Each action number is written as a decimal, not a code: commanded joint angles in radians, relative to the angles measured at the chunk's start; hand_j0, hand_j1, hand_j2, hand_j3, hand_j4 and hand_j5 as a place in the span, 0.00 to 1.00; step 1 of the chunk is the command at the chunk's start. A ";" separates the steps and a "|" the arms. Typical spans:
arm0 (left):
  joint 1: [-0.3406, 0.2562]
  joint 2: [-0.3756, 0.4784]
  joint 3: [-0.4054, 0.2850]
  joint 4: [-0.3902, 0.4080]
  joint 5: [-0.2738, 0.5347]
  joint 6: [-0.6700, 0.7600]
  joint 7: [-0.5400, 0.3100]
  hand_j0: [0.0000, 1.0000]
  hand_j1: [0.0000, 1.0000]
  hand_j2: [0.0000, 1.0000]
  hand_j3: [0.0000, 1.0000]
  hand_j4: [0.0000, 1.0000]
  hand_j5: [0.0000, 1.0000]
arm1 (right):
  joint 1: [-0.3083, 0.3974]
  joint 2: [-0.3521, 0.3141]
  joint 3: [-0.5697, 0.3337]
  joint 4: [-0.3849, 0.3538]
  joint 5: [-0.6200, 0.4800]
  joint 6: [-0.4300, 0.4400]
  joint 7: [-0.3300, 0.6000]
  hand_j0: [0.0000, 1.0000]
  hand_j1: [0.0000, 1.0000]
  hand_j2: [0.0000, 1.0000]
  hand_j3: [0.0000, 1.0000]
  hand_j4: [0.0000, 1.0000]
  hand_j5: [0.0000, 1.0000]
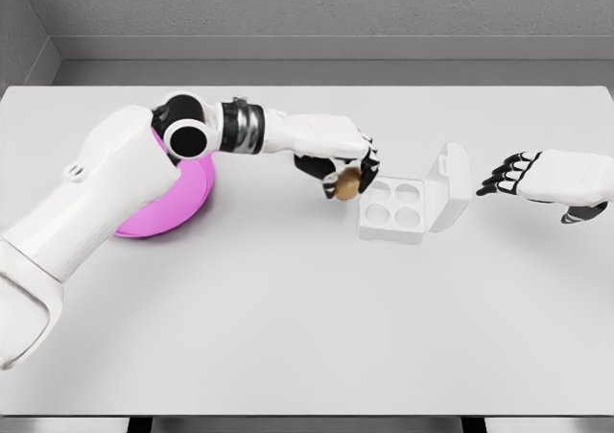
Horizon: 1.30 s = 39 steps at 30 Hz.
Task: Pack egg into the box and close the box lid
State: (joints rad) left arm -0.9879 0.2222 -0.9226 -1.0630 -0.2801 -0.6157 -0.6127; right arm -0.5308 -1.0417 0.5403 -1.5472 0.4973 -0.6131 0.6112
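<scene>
- The egg (347, 184) is a small, smooth, rounded brown thing, gripped in the curled fingers (367, 169) of the left hand (338, 159); it hangs just under the palm, above the table (288, 308).
- The left hand is closed around the egg, with the dark-jointed white fingers wrapped over its top and far side.
- The box (393, 207) is a white, moulded, squarish carton just beside the left hand, on its far side from the arm; four round cups show in its tray.
- The box lid (449, 185) stands open, tilted up at the edge of the tray farthest from the left hand.
- The egg is at the tray's near edge, not in any cup.
- The right hand (547, 179) hovers beyond the lid, apart from it, its fingers loosely extended toward the lid and holding nothing.
- A glossy pink bowl (177, 203), shallow and round, lies back along the left arm, partly hidden behind its elbow.
- The table is a flat, matte, pale grey surface.
</scene>
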 commanded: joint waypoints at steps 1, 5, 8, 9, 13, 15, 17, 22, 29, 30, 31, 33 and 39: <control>-0.002 -0.053 0.001 0.031 0.010 0.005 0.002 0.33 0.33 0.33 0.33 0.33 0.33 | -0.002 -0.001 0.000 -0.004 -0.003 0.002 0.000 1.00 1.00 1.00 1.00 1.00 1.00; -0.009 -0.066 0.001 0.031 0.001 0.005 0.002 0.33 0.33 0.33 0.33 0.33 0.33 | -0.006 -0.001 0.000 -0.005 -0.005 0.002 0.000 1.00 1.00 1.00 1.00 1.00 1.00; -0.011 -0.066 0.001 0.041 -0.005 0.005 0.002 0.33 0.33 0.33 0.33 0.33 0.33 | -0.006 -0.003 -0.002 -0.005 -0.005 0.002 0.000 1.00 1.00 1.00 1.00 1.00 1.00; -0.014 -0.066 0.001 0.041 -0.004 0.005 0.002 0.34 0.34 0.34 0.34 0.34 0.34 | -0.006 -0.001 0.000 -0.005 -0.005 0.002 0.000 1.00 1.00 1.00 1.00 1.00 1.00; -0.015 -0.060 0.002 0.041 0.002 0.005 0.002 0.50 0.50 0.50 0.50 0.50 0.50 | -0.008 -0.001 -0.002 -0.010 -0.005 0.002 0.000 1.00 1.00 1.00 1.00 1.00 1.00; -0.041 -0.032 0.005 0.040 0.035 0.005 0.002 0.99 0.99 0.99 0.99 0.99 0.99 | -0.008 -0.001 -0.002 -0.024 -0.006 0.002 0.000 1.00 1.00 1.00 1.00 1.00 1.00; -0.052 0.083 0.005 0.034 0.094 0.005 0.002 1.00 1.00 1.00 1.00 1.00 1.00 | -0.008 -0.001 -0.002 -0.025 -0.008 0.002 0.000 1.00 1.00 1.00 1.00 1.00 1.00; -0.058 0.243 0.018 0.034 0.156 0.005 0.002 1.00 1.00 1.00 1.00 1.00 1.00 | -0.008 0.003 0.000 -0.030 -0.008 0.002 0.000 1.00 1.00 1.00 1.00 1.00 1.00; -0.054 0.269 0.044 0.028 0.160 0.005 0.002 1.00 1.00 1.00 1.00 1.00 1.00 | -0.008 0.015 0.001 -0.031 -0.006 0.002 0.000 1.00 1.00 1.00 1.00 1.00 1.00; -0.054 0.269 0.045 0.028 0.160 0.005 0.002 1.00 1.00 1.00 1.00 1.00 1.00 | -0.008 0.015 0.001 -0.033 -0.006 0.002 0.000 1.00 1.00 1.00 1.00 1.00 1.00; -0.054 0.270 0.047 0.029 0.160 0.005 0.002 1.00 1.00 1.00 1.00 1.00 1.00 | -0.009 0.015 0.001 -0.040 -0.006 0.002 0.000 1.00 1.00 1.00 1.00 1.00 1.00; -0.054 0.270 0.047 0.029 0.160 0.005 0.002 1.00 1.00 1.00 1.00 1.00 1.00 | -0.009 0.015 0.000 -0.076 -0.006 0.002 0.000 1.00 1.00 1.00 1.00 1.00 1.00; -0.052 0.270 0.048 0.028 0.160 0.005 0.002 1.00 1.00 1.00 1.00 1.00 1.00 | -0.009 0.023 0.000 -0.134 -0.014 0.002 0.000 1.00 1.00 1.00 1.00 1.00 1.00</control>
State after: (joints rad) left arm -1.0385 0.4915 -0.8769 -1.0341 -0.1269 -0.6137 -0.6113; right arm -0.5430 -1.0210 0.5405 -1.6609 0.4905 -0.6131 0.6112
